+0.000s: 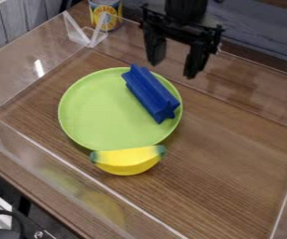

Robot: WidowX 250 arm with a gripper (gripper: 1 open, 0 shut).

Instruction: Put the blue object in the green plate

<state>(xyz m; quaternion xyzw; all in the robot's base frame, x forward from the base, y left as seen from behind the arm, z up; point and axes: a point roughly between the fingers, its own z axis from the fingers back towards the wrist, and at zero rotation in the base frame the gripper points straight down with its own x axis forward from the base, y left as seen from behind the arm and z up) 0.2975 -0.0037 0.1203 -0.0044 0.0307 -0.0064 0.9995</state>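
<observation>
The blue object (150,92), a long royal-blue block with a ridged top, lies on the right side of the green plate (93,114), its upper end reaching the rim. My black gripper (173,54) hangs above and behind the block, pointing down, open, with nothing between its fingers. It is apart from the block.
A yellow rounded object (128,161) rests against the plate's front rim. A yellow can (103,14) stands at the back left beside a clear plastic stand (80,32). Clear walls (58,177) enclose the wooden tabletop.
</observation>
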